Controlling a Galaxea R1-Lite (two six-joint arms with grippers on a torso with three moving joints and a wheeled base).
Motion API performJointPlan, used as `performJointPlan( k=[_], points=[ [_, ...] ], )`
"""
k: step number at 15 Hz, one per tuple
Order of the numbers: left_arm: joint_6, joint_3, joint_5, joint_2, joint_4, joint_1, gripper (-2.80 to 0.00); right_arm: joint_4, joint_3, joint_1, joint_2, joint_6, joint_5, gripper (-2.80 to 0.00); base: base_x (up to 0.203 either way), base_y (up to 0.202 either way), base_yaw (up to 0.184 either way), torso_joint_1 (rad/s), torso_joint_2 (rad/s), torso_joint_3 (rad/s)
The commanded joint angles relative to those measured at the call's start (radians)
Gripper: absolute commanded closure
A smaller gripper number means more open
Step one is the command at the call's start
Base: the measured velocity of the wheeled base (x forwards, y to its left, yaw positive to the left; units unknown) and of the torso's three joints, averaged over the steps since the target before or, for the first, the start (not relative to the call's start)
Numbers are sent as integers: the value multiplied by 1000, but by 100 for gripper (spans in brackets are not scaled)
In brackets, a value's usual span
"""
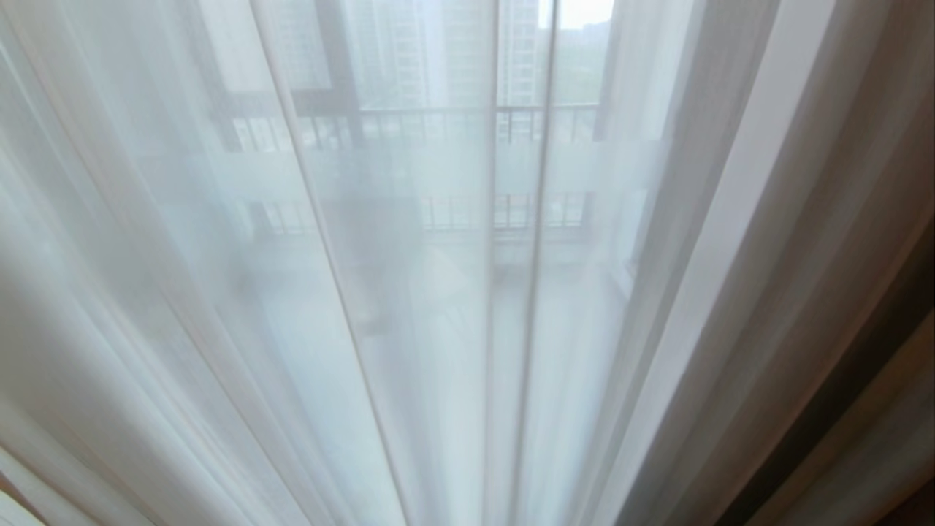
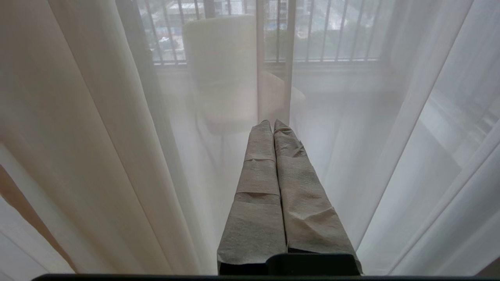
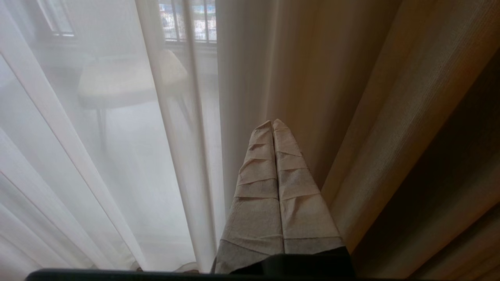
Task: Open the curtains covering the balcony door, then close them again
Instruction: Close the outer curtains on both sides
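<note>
Sheer white voile (image 1: 409, 292) beside matt ribbed beige woven drape (image 3: 390, 128); gripper fingers (image 2: 261, 195) wrapped in creased matt tape.

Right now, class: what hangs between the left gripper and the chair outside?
The sheer white curtain hangs between the shut left gripper and the pale chair, shown in the left wrist view.

The sheer curtain (image 1: 409, 307) hangs across the middle; behind it stands a railing (image 1: 467, 120); the thick curtain (image 1: 862, 351) hangs to its right, both tools before it.
</note>
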Motion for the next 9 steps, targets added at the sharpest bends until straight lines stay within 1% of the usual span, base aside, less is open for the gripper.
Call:
performJointPlan(
  k=[1, 9],
  points=[
    [0, 0, 0, -2, -1, 0, 0, 0, 0, 1, 1, -1, 0, 0, 0, 0, 0, 0, 0, 0],
    [0, 0, 0, -2, -1, 1, 0, 0, 0, 0, 1, -1, 0, 0, 0, 0, 0, 0, 0, 0]
  ],
)
